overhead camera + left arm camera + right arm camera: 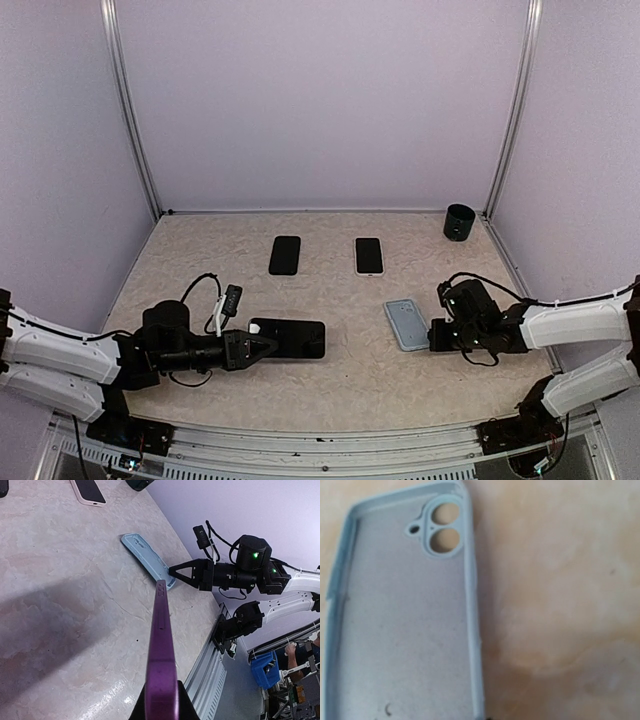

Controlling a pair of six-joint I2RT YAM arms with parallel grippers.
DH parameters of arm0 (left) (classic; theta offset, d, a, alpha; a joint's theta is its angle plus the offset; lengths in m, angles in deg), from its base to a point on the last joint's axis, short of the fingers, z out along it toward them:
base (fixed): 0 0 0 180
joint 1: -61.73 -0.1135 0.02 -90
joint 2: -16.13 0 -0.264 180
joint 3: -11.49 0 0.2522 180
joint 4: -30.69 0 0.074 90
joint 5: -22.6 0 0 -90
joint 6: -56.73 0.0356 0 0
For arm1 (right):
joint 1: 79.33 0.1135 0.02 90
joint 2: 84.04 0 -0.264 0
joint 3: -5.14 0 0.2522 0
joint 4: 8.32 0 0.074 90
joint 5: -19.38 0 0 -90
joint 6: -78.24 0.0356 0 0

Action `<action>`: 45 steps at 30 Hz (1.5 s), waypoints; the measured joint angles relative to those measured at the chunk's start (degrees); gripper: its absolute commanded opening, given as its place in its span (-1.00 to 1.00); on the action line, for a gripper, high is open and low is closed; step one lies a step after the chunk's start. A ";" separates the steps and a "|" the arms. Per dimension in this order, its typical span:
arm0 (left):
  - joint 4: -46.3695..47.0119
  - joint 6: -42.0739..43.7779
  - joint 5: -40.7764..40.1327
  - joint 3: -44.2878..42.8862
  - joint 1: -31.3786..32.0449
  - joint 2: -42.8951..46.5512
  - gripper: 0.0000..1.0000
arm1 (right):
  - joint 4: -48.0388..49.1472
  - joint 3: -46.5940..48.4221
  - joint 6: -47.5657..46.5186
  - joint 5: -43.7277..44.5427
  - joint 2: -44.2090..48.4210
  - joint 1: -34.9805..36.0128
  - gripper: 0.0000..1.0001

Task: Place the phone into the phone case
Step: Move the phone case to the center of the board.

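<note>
A purple phone with a dark screen is held by one short end in my left gripper, low over the table left of centre. In the left wrist view the phone shows edge-on between the fingers of that gripper. A light blue phone case lies open side up right of centre; the right wrist view shows its inside and camera holes. My right gripper is at the case's right rim, its fingertips pinched together on that rim.
A black phone and a white-edged phone lie at the back of the table. A black cup stands in the back right corner. Walls enclose three sides. A metal rail runs along the near edge.
</note>
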 measured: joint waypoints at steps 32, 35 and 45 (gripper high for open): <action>0.81 -0.44 0.11 -0.26 0.00 -0.37 -1.00 | 7.87 7.65 8.04 3.23 -15.54 18.67 -0.11; 0.98 -0.48 0.11 -0.24 0.00 0.00 -1.00 | 7.93 10.84 7.72 2.99 -18.75 19.34 -0.09; 0.50 -0.46 -0.59 -0.13 0.00 2.32 -1.00 | 7.85 18.34 6.51 0.74 -24.90 22.38 0.16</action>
